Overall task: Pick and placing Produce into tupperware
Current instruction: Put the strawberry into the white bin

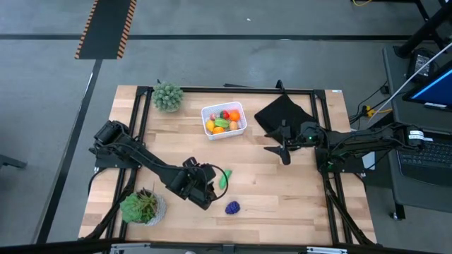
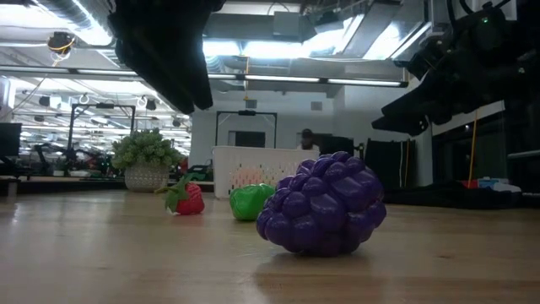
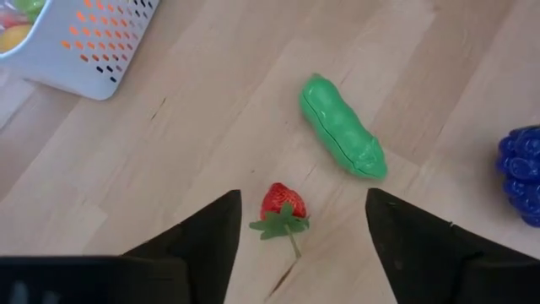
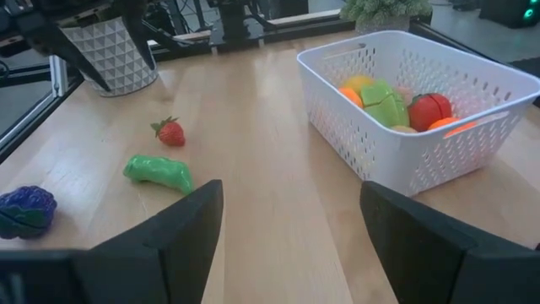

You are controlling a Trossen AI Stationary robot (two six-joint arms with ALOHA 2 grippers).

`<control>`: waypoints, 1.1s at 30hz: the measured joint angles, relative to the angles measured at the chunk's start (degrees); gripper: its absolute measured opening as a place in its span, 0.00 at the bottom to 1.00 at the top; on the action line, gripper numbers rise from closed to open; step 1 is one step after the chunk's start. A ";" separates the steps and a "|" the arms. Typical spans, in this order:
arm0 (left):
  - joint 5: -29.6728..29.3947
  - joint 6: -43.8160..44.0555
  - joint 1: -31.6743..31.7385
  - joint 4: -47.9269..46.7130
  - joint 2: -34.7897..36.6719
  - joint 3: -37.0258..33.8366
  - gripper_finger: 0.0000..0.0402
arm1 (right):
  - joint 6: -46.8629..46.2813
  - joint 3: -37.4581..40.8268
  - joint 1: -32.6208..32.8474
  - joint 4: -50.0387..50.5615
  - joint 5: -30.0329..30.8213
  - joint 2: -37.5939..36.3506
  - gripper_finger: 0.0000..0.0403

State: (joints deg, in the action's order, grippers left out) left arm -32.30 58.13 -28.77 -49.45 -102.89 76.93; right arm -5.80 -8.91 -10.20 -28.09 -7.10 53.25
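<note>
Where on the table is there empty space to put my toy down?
Bare wood lies between the white perforated plastic tub and the green toy pea pod, and right of the purple toy grapes. It is crowded around the open left gripper, over the small red strawberry.

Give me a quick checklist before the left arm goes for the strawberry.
1. Left gripper open: ok, dark fingers spread wide.
2. Small red toy strawberry lined up: ok, it lies on the wooden table between the fingers in the left wrist view.
3. Neighbours clear: ok, the green plastic pea pod and the purple toy grape bunch lie apart from the strawberry.
4. White perforated plastic tub has room: cannot tell, several pieces already inside.
5. Right gripper out of the way: ok, open, beside the black folded cloth.
</note>
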 joint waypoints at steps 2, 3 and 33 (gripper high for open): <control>-0.02 0.00 -0.17 0.02 0.00 0.00 0.63 | -0.15 0.00 0.00 0.13 0.01 0.00 0.70; -0.02 0.10 -0.31 0.06 0.00 0.00 0.63 | -0.27 0.00 0.00 0.19 0.01 0.00 0.70; 6.31 9.23 4.13 1.77 -7.63 -0.04 0.65 | -2.93 0.00 0.00 0.93 -0.54 0.00 0.70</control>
State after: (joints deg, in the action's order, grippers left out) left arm -25.98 67.36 -24.65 -47.68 -110.52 76.88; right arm -8.73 -8.91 -10.20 -27.16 -7.64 53.25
